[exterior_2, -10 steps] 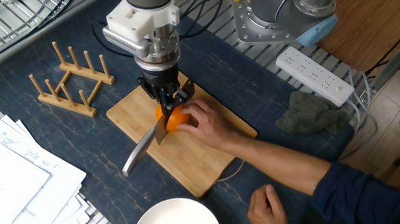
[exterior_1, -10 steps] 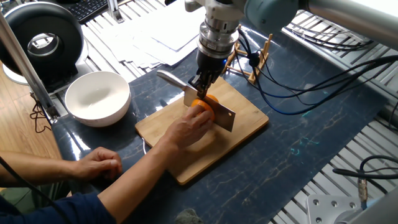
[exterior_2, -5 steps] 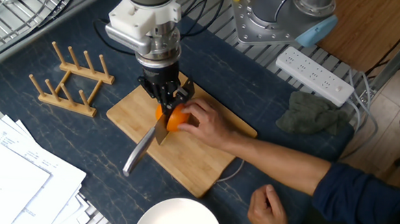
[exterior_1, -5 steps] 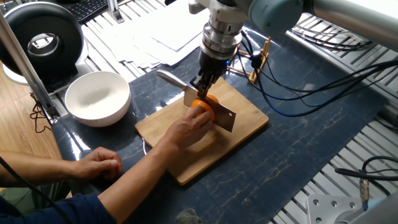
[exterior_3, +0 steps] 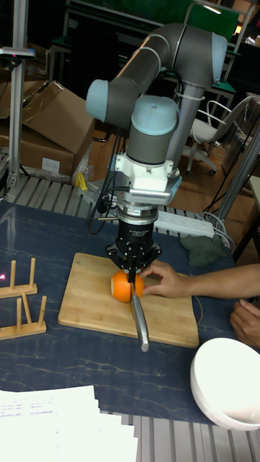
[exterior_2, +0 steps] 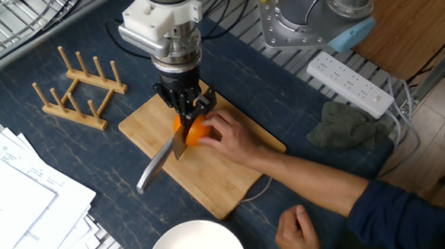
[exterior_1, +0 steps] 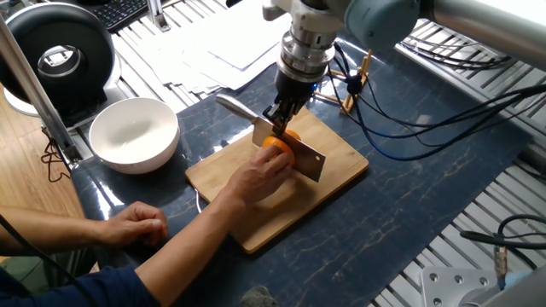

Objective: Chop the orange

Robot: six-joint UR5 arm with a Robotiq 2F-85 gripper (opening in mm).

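while the pincer (exterior_2: 184, 101) is closed on the back of the knife (exterior_2: 162, 161), the blade sits partly down in the orange (exterior_2: 195, 132), which rests near the middle of the wooden cutting board (exterior_2: 226, 192) on the dark surface (exterior_2: 91, 156). a person's hand (exterior_2: 233, 138) holds the fruit from one side, and its fingers (exterior_1: 275, 161) are just beside the blade. i think this is the main risk: if the knife goes down or slips sideways on the round peel, it can reach these fingers. the orange can also roll under the pressure, so the cut would go crooked. the board could shift too if the push is not straight down. the white bowl (exterior_1: 134, 134) and the wooden rack (exterior_2: 78, 88) stand apart from the board and seem not in danger.
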